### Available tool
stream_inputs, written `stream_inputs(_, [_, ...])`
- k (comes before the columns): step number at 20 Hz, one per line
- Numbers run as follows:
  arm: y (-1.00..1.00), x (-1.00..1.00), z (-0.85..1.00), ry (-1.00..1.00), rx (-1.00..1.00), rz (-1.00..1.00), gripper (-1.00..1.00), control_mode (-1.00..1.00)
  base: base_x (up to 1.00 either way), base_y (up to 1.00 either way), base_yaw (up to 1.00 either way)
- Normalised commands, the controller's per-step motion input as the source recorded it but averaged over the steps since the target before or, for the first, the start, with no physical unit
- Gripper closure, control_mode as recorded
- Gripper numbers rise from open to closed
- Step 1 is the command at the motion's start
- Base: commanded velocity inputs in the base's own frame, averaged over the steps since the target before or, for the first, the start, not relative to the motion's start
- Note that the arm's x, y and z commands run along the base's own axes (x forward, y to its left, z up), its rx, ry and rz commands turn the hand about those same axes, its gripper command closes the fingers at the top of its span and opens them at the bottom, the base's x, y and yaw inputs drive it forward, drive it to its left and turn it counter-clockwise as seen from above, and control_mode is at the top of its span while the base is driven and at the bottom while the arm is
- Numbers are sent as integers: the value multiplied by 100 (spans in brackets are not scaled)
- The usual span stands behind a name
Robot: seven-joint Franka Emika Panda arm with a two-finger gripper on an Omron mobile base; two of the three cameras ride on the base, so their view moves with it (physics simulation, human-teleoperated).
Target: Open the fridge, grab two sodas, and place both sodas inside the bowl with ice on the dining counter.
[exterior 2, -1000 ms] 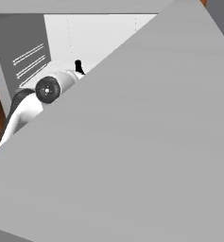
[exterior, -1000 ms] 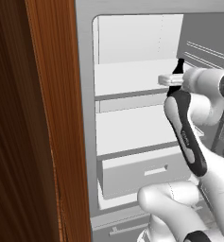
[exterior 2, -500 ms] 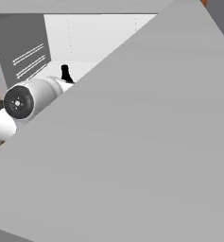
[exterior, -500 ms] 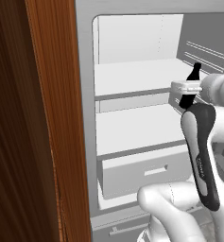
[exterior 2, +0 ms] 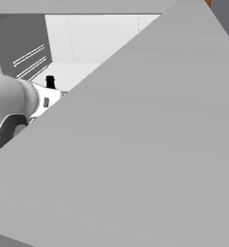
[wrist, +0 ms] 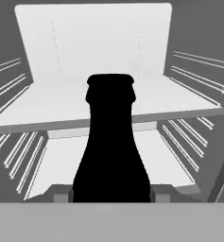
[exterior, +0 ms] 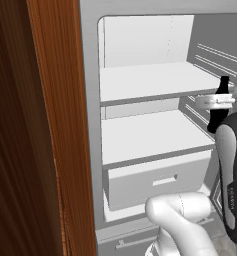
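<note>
**Black bottle clamped at the fridge mouth**

The gripper [exterior: 217,101] is pinched on the black cola bottle [wrist: 111,151], its two fingers pressed against the bottle's sides low in the hand view, the bottle upright between them. In the left base view the bottle [exterior: 218,105] sits at the right edge of the fridge [exterior: 90,125] opening, level with the front lip of the upper shelf [exterior: 150,82] and just in front of it, near the ribbed right inner wall. In the right base view the bottle's cap [exterior 2: 50,82] pokes up above the white hand.

The upper shelf and the lower shelf [exterior: 150,137] are bare, with open room to the left of the bottle across the whole interior. A closed drawer [exterior: 157,180] sits under the lower shelf. The brown wooden cabinet [exterior: 45,130] stands close on the left of the fridge frame. The grey fridge door [exterior 2: 145,144] stands open on the right, its edge slanting across near the arm.
</note>
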Motion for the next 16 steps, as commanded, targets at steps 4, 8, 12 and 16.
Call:
stream_inputs(4, [0,-100,-35,0,0,0,100,-100,0,0,0])
stream_inputs(8, [0,-96,-22,-6,0,0,100,-100,0,0,0])
stream_inputs(12, [15,-50,3,-3,-1,0,100,-100,0,0,0])
stream_inputs(16, [14,-18,28,0,-5,0,100,-100,0,0,0])
